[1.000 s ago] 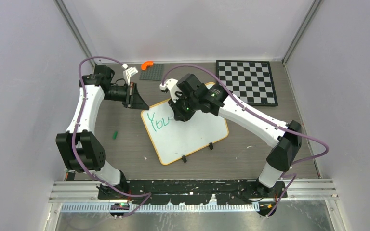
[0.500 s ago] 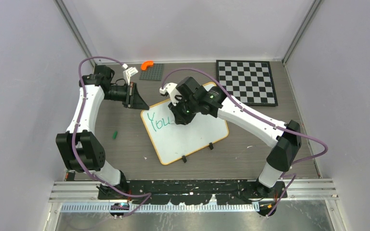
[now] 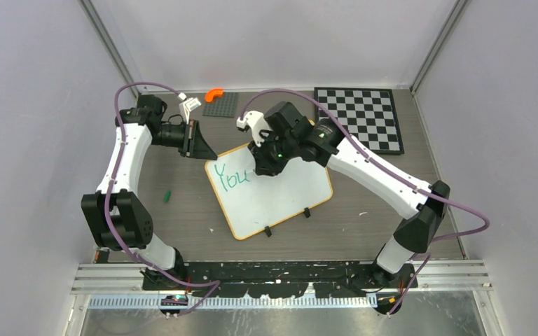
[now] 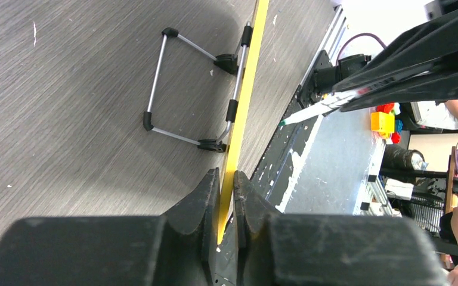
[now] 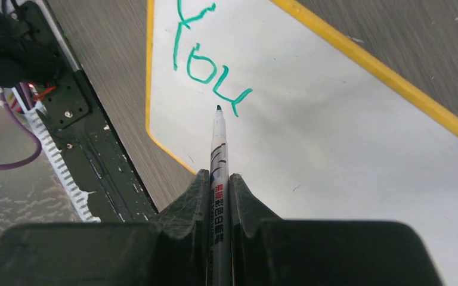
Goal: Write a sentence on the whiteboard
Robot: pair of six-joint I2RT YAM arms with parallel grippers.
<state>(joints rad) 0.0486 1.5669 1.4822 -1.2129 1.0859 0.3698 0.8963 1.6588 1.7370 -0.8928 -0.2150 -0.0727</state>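
The whiteboard (image 3: 273,192) lies tilted mid-table, white with a yellow rim and black clip feet. Green writing (image 3: 228,178) near its left corner reads "You"; the rest of the sentence is not there. It shows clearly in the right wrist view (image 5: 206,62). My left gripper (image 3: 205,150) is shut on the whiteboard's yellow rim (image 4: 245,95) at its far-left corner. My right gripper (image 3: 260,166) is shut on a white marker (image 5: 219,155), whose green tip hovers by the end of the "u". The marker also shows in the left wrist view (image 4: 317,108).
A black-and-white chequered board (image 3: 359,119) lies at the back right. A grey plate (image 3: 221,104) and an orange piece (image 3: 214,93) sit at the back. A small green cap (image 3: 168,197) lies left of the whiteboard.
My right gripper with the marker has shifted slightly right and back, and the right elbow has swung outward. The "u" now has its tail. The left arm has not moved.
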